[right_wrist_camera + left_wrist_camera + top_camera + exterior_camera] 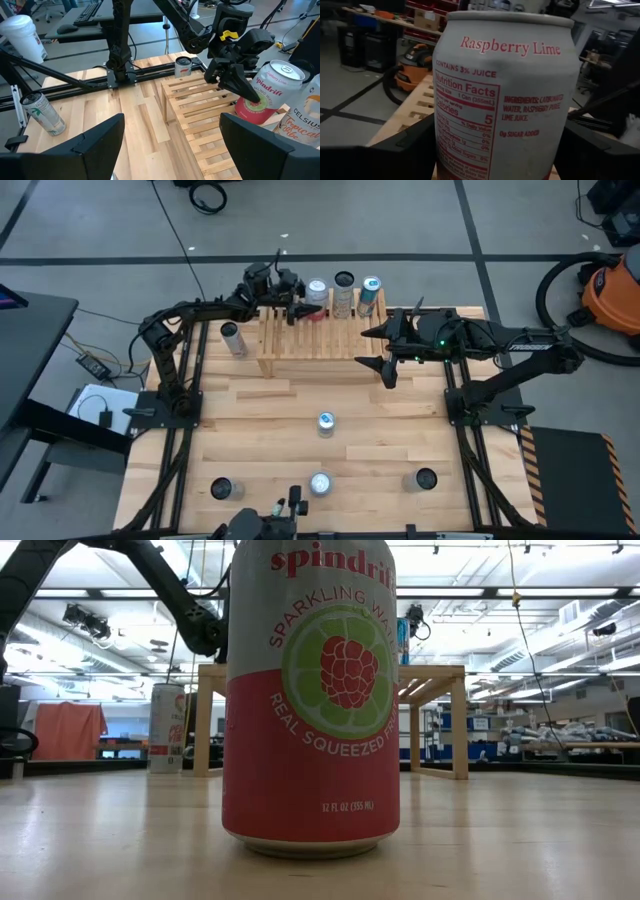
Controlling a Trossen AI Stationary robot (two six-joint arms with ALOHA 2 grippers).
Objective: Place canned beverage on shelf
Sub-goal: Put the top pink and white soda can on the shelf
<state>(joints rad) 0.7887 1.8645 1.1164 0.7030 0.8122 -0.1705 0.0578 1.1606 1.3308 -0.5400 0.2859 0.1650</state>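
Left gripper (303, 308): clamped on a pink-and-white Spindrift can (317, 291), upright on the slatted top of the wooden shelf (300, 340), beside two other cans (357, 295). Right gripper (375, 346): fingers apart, empty, over the shelf's right end

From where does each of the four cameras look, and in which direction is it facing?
High: above, facing down on the table, both arms, shelf.
Low: at tabletop height, facing a Spindrift can; one arm behind.
Left wrist: on the left arm, facing the can in its end effector.
Right wrist: on the right arm, facing the shelf past its open end effector.
Shared: the wrist views show one held can.
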